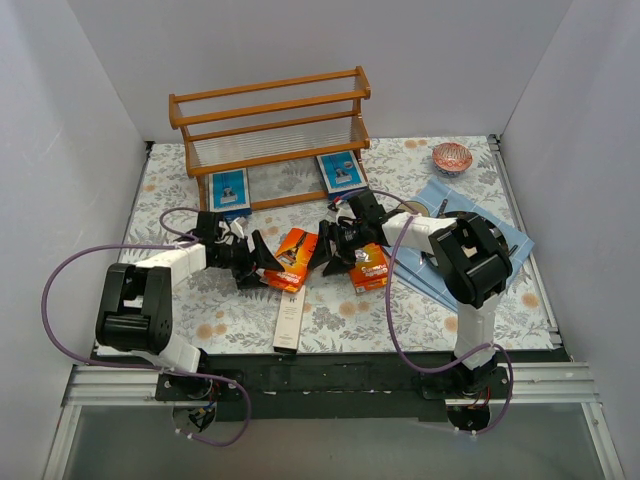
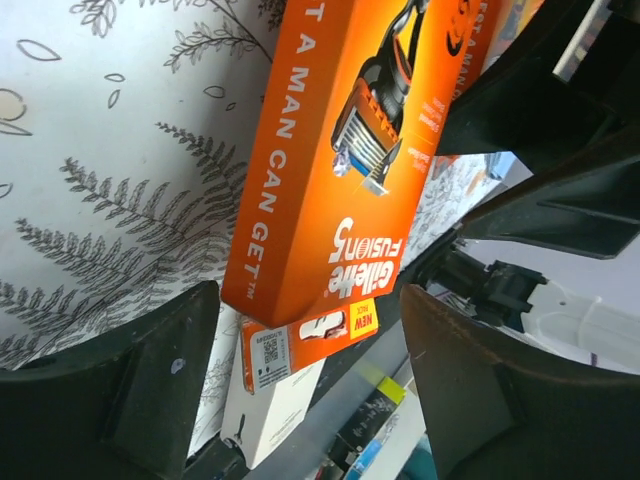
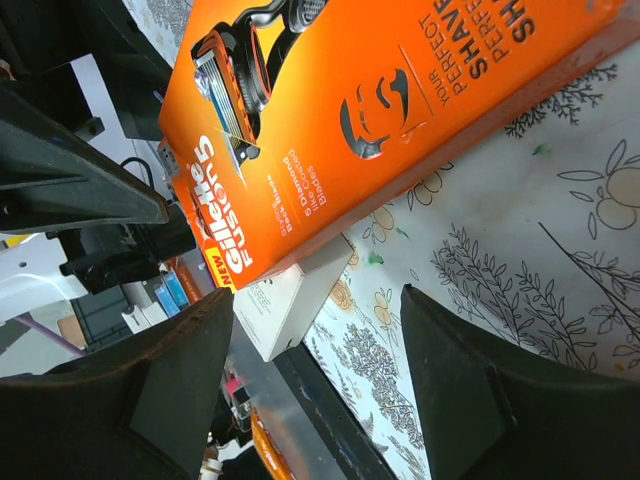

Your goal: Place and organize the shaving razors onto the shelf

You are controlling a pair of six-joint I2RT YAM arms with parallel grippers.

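An orange razor pack (image 1: 293,258) lies mid-table, its near end resting on the far end of a slim white box (image 1: 289,318). My left gripper (image 1: 262,264) is open just left of this pack; my right gripper (image 1: 328,250) is open just right of it. In the left wrist view the pack (image 2: 340,160) reaches between the spread fingers (image 2: 130,390) over the white box (image 2: 270,400). The right wrist view shows the same pack (image 3: 380,110) and box (image 3: 295,300). A second orange pack (image 1: 369,270) lies under my right arm. Two blue cards (image 1: 230,188) (image 1: 341,172) stand at the wooden shelf's (image 1: 270,125) foot.
A blue cloth (image 1: 460,262) lies at the right under my right arm. A small red patterned bowl (image 1: 451,157) sits at the back right. White walls close in the table on three sides. The table has a floral cover (image 1: 180,300).
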